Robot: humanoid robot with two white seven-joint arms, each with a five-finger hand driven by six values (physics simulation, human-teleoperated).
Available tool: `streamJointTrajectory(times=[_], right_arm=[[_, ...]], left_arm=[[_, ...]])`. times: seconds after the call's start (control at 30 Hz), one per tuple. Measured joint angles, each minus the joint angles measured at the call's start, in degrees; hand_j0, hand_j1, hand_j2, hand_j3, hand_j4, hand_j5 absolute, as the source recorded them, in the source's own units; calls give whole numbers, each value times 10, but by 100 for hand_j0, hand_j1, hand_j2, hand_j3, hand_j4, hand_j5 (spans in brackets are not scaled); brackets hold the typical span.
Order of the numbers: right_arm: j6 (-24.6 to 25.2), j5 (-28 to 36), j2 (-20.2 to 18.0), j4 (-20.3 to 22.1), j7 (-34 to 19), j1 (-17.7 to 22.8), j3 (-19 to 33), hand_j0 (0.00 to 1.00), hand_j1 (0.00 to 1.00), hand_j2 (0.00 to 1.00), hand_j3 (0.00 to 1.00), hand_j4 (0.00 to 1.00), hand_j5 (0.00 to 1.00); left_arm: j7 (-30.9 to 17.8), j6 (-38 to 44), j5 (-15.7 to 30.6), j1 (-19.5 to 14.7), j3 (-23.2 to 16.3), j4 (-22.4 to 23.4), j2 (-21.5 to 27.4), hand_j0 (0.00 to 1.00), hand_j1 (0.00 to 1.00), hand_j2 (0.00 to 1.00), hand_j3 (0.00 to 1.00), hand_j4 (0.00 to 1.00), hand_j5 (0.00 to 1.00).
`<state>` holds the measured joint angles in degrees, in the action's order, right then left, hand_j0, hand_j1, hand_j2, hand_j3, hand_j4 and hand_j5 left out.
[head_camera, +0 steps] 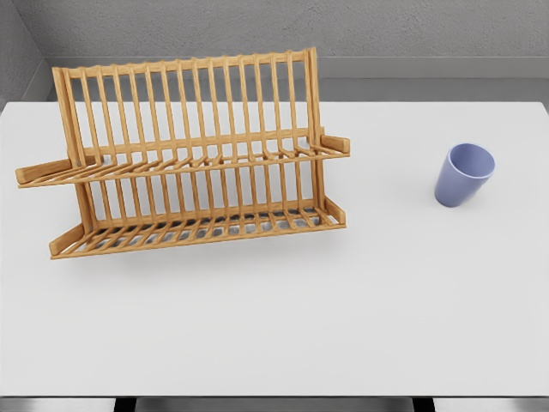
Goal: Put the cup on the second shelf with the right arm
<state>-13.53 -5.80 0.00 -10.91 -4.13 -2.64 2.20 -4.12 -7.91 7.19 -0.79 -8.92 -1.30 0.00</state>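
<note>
A pale blue cup (463, 174) stands upright on the white table (386, 292) at the right, its mouth facing up. A wooden two-tier dish rack (184, 154) stands on the left half of the table. Its upper shelf (184, 165) and lower shelf (197, 230) are both slatted and hold nothing. The cup is well apart from the rack, to its right. Neither arm nor hand shows in the head view.
A grey wall runs behind the table's far edge. The table's front edge lies near the bottom of the picture, with dark floor below it.
</note>
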Motion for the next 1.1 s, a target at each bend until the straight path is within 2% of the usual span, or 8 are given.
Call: streamJointTrajectory(times=[1.0,1.03,1.1], right_arm=[[1,-2,-3,4,-1,-4,0,100,100,100,100,100,100],[1,-5,-44,11,-2,-9,0,100,100,100,100,100,100],[3,-5,-164,19,-3,-44,1,100,100,100,100,100,100]], left_arm=[[0,0,0,-1,0,0,0,100,100,100,100,100,100],[0,0,0,0,0,0,0,100,100,100,100,100,100],[0,0,0,0,0,0,0,100,100,100,100,100,100]])
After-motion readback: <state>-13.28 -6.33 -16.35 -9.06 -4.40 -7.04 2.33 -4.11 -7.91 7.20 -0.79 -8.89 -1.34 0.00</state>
